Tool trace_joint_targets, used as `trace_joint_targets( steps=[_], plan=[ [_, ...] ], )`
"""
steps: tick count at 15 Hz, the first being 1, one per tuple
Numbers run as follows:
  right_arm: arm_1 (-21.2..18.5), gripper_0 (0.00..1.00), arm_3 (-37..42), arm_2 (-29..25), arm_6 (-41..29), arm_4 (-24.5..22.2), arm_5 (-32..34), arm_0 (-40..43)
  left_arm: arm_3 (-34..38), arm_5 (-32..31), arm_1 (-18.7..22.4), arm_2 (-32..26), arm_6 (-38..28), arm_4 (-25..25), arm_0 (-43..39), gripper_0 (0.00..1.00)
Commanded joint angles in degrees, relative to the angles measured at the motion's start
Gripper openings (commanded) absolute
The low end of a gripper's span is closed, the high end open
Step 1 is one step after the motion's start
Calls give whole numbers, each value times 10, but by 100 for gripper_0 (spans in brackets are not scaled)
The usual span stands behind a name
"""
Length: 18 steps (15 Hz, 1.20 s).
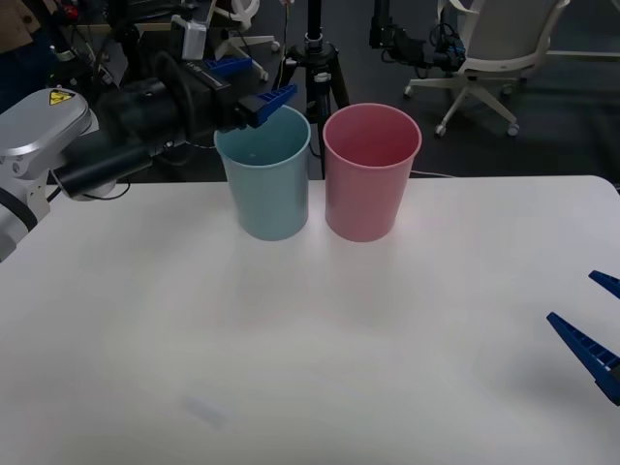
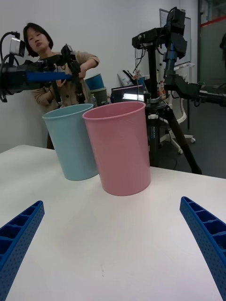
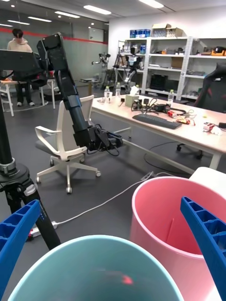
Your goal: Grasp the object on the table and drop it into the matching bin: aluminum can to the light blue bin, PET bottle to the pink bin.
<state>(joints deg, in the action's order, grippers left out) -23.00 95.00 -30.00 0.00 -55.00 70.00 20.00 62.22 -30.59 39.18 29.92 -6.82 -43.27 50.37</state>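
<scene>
Blue ribbed fingers of the left gripper hung spread apart above the rim of the light blue bin, at about eleven o'clock of the white table in the front view, with nothing between them. From the left wrist, those fingers framed the mouth of the light blue bin directly below, and a blurred red patch lay deep inside it; it could have been the aluminum can, though its shape could not be made out. The pink bin stood just beside, its rim close to the blue one.

On the table the two bins stood upright side by side at roughly twelve o'clock, the pink bin at three o'clock of its neighbour, nearly touching at the rims.

The right gripper hovered at about four o'clock of the table, well apart from the bins, its fingers wide open and holding nothing. Seen from the right wrist, the pink bin stood nearer than the light blue bin, and the left gripper hovered above the latter.
</scene>
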Motion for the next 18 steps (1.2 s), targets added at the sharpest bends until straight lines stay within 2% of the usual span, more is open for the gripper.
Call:
trace_joint_targets(
  steps=[1, 4, 6, 12, 15, 17, 18],
  plan=[
    [0, 100, 0, 0, 0, 0, 0, 0, 0, -38, 20, 0, 11, 23, -3, 100],
    [0, 100, 0, 0, 0, 0, 0, 0, 4, -67, 48, 0, 59, 64, -19, 100],
    [0, 100, 0, 0, 0, 0, 0, 0, 21, -72, 72, 0, 68, 80, -34, 100],
    [0, 100, 0, 0, 0, 0, 0, 0, 165, -72, 191, 0, 82, 181, -131, 100],
    [0, 100, 0, 0, 0, 0, 0, 0, 221, -72, 241, 0, 133, 240, -180, 100],
    [0, 100, 0, 0, 0, 0, 0, 0, 244, -74, 261, -6, 168, 267, -212, 100],
    [0, 100, 0, 0, 0, 0, 0, 0, 251, -82, 263, -27, 175, 267, -237, 100]
  ],
)
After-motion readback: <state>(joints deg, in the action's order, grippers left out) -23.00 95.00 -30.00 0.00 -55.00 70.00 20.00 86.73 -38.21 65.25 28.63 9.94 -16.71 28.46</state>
